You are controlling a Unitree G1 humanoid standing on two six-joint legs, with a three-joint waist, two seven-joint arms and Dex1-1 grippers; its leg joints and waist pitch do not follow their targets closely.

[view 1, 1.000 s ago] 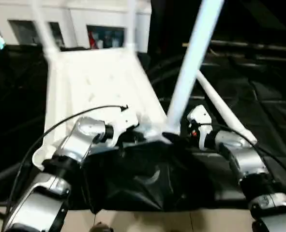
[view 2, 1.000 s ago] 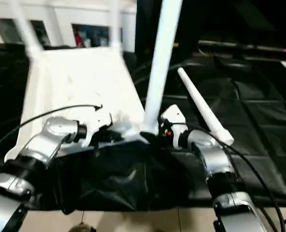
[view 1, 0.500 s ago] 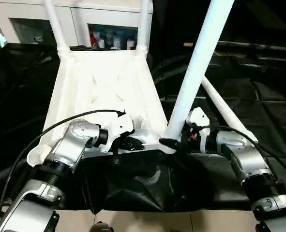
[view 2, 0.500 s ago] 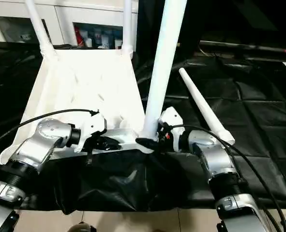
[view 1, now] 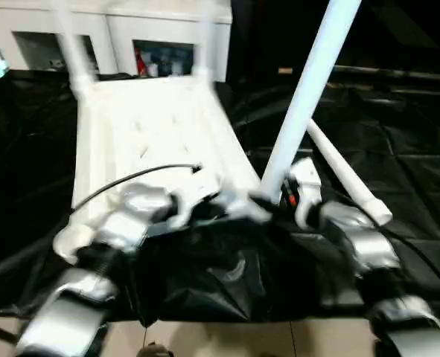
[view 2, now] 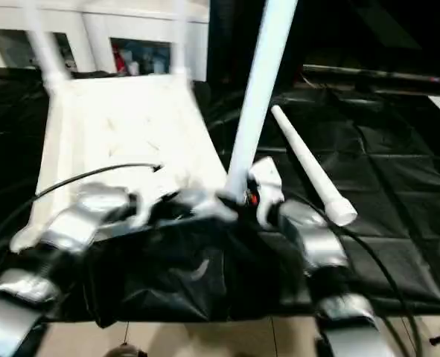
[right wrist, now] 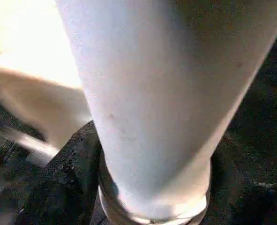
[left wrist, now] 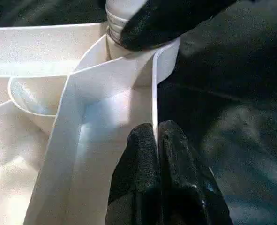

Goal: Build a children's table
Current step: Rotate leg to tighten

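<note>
Black cloth [view 1: 398,149]: drapes the work table under everything.
Table top [view 1: 152,126]: white plastic, lying upside down on the cloth with its ribbed underside up; its near edge sits at the cloth's front between the 2 arms.
Far legs: 2 white tubes stand in the far corner sockets, one [view 1: 74,52] on the left and one [view 1: 205,44] on the right, both blurred.
Near right leg [view 1: 309,89]: a long white tube rising at a slant from the near right corner socket.
Spare leg [view 1: 346,178]: 1 more white tube lying flat on the cloth, just right of the top.
Left gripper [left wrist: 158,140]: clenched on the thin near wall of the table top, the wall pinched between its 2 black fingers.
Right gripper [view 1: 268,202]: at the base of the near right leg; black fingers [right wrist: 68,173] flank the tube just above its ringed end, touching it.
</note>
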